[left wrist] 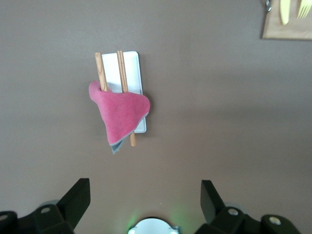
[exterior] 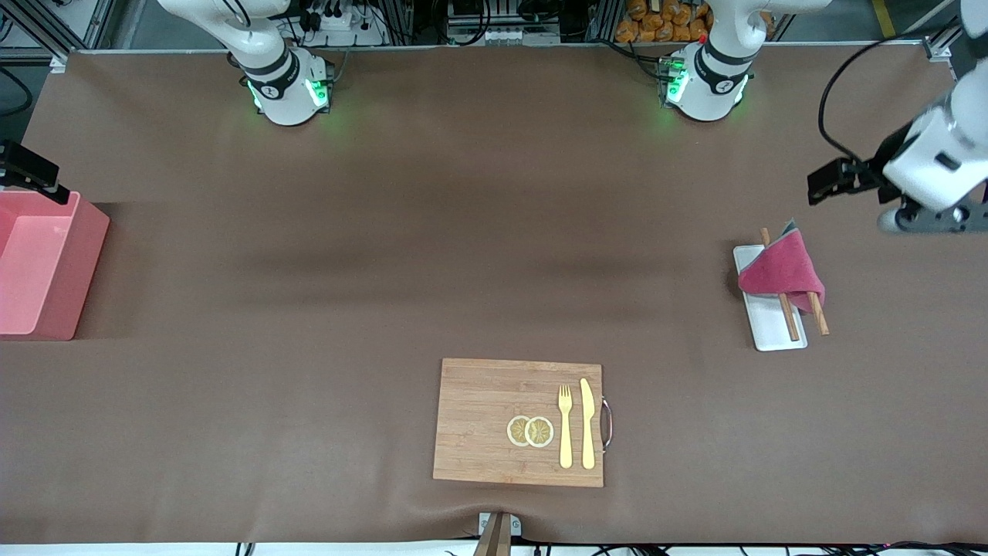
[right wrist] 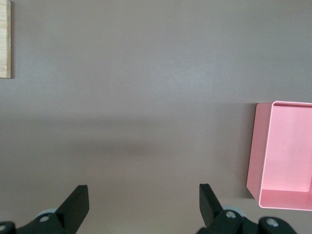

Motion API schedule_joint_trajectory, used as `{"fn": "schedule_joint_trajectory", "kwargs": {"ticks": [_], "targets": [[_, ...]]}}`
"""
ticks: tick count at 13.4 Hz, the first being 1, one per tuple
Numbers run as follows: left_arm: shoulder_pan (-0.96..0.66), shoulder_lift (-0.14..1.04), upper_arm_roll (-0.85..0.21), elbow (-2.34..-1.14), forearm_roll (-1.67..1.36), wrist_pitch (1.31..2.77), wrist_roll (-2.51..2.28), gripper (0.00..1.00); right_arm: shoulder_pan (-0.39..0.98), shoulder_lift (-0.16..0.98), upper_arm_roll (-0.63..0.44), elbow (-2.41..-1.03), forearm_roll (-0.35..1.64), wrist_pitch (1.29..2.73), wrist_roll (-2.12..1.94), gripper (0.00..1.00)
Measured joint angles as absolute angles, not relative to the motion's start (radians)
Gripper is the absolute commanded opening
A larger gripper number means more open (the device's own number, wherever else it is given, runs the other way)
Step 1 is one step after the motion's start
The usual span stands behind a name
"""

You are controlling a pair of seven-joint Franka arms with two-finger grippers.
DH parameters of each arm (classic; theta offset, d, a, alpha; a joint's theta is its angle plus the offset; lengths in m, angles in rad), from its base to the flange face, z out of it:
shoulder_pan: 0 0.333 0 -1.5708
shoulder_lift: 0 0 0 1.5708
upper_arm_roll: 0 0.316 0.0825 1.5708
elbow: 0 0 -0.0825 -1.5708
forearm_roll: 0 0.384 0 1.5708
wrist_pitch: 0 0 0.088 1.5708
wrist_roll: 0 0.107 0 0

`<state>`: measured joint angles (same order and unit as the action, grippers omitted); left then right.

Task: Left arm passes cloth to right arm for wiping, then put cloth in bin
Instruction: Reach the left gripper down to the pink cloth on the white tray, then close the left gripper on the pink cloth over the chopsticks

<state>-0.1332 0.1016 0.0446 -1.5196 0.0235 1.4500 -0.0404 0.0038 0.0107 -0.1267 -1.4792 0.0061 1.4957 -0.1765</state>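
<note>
bin (exterior: 46, 262): cut off at frame edge, same in right wrist view | cloth (exterior: 779, 270): hides the sticks' middle | right claw: at left edge of front view

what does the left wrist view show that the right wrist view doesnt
Only the left wrist view shows the cloth, draped over two wooden chopsticks on a small white tray, plus the ends of a yellow fork and knife on the board's corner, and the left pincer, open above bare table.

Only the right wrist view shows the pink bin, empty as far as it shows, and the open right pincer.

Both show the brown table and an edge of the wooden board.
</note>
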Motion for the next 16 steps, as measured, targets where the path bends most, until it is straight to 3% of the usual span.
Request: {"fn": "schedule_joint_trajectory", "kwargs": {"ticks": [11, 16], "targets": [[-0.012, 0.513, 0.045, -1.49, -0.018, 1.713, 0.685, 1.0, -0.01, 0.012, -0.127, -1.483, 0.006, 1.495, -0.176, 1.0], [-0.022, 0.603, 0.035, -1.47, -0.028, 1.757, 0.702, 1.0, -0.014, 0.016, -0.126, -1.488, 0.006, 1.494, -0.176, 1.0]]}}
